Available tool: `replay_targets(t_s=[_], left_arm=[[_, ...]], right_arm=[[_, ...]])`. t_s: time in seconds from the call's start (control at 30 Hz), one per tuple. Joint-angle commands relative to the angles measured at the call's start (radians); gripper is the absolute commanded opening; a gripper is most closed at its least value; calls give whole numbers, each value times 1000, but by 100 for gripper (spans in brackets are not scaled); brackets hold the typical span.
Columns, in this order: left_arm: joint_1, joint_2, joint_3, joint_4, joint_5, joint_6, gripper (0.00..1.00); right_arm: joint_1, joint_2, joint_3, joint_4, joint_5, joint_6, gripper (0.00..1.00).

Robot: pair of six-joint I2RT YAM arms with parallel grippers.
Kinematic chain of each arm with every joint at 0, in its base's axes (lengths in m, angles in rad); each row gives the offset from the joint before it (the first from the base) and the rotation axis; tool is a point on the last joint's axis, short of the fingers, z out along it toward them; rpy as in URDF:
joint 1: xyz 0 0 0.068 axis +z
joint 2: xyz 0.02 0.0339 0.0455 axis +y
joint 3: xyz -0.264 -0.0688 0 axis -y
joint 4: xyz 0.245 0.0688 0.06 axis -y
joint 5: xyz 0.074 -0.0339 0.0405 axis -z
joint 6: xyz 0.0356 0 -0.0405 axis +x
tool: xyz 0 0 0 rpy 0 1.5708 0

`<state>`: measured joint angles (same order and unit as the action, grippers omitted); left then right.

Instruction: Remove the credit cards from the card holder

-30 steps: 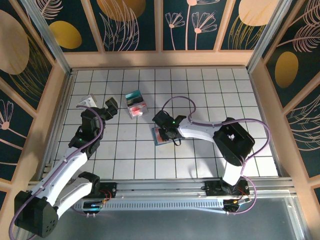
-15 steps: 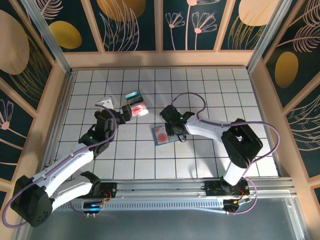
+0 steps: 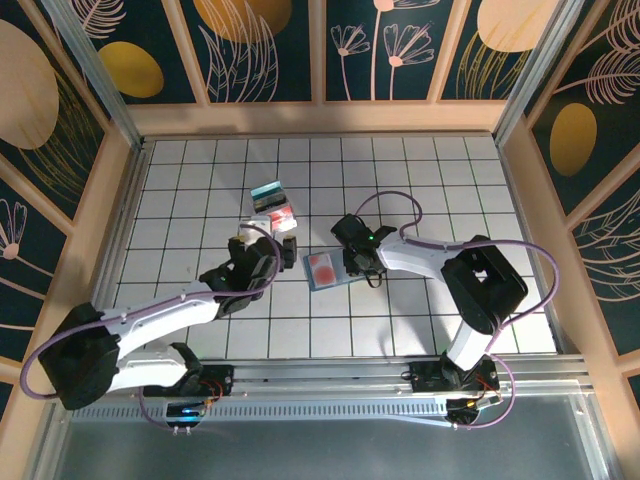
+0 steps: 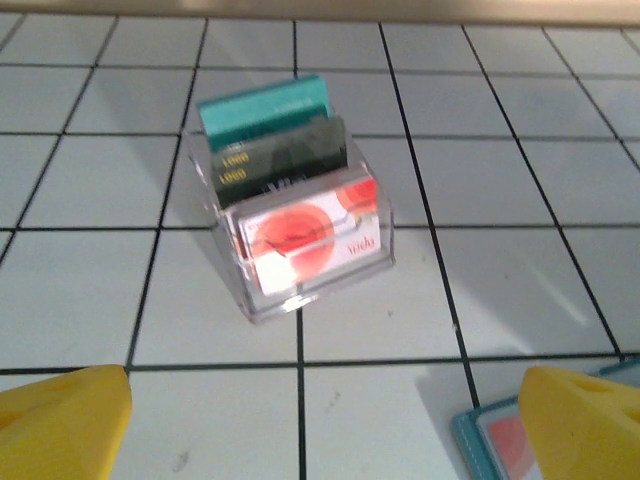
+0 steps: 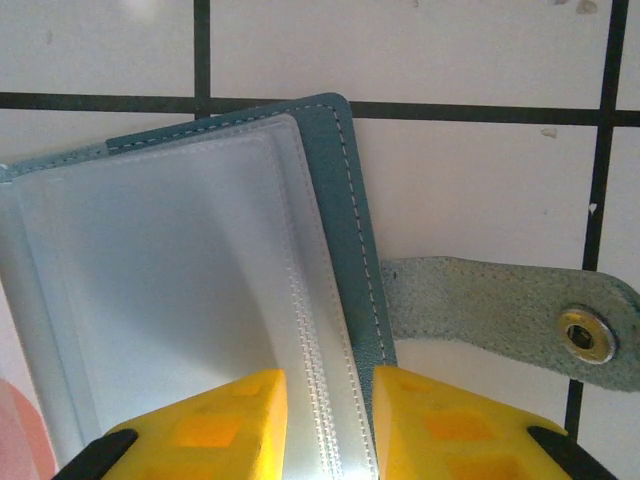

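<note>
- Writing: black card (image 4: 285, 160) shows "LOGO" in yellow, twice. Red/white card (image 4: 310, 245) has small script, too blurry to read.
- Clear box (image 4: 290, 298) stands on the counter (image 4: 500, 180) w/ 3 cards upright: teal card (image 4: 265, 105) at back, black in the middle, red/white in front.
- Wallet (image 3: 325, 272) lies open on the counter, near the box. A red-pink card (image 3: 320, 267) sits in one pocket.
- Strap (image 5: 480, 300) w/ metal snap (image 5: 578, 335) lies flat, sticking out past the wallet's teal edge.
- L claw (image 4: 325, 418): wide apart, empty, well above the counter, facing the box, not touching it.
- R claw (image 5: 327, 420): narrow gap, down on the wallet's clear sleeve, w/ the stitched edge between the tips. Can't tell if it's pinched.
</note>
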<state>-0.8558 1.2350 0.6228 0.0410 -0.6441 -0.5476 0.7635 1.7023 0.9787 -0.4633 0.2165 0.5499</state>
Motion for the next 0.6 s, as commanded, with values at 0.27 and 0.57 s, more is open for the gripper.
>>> replay_targets(t_s=[0.27, 0.57], left_arm=[[-15, 111, -26, 14, 96, -104, 99], [-21, 170, -41, 45, 169, -83, 99]], right_arm=[[3, -58, 18, -35, 69, 30, 28], [0, -155, 54, -10, -25, 41, 31]])
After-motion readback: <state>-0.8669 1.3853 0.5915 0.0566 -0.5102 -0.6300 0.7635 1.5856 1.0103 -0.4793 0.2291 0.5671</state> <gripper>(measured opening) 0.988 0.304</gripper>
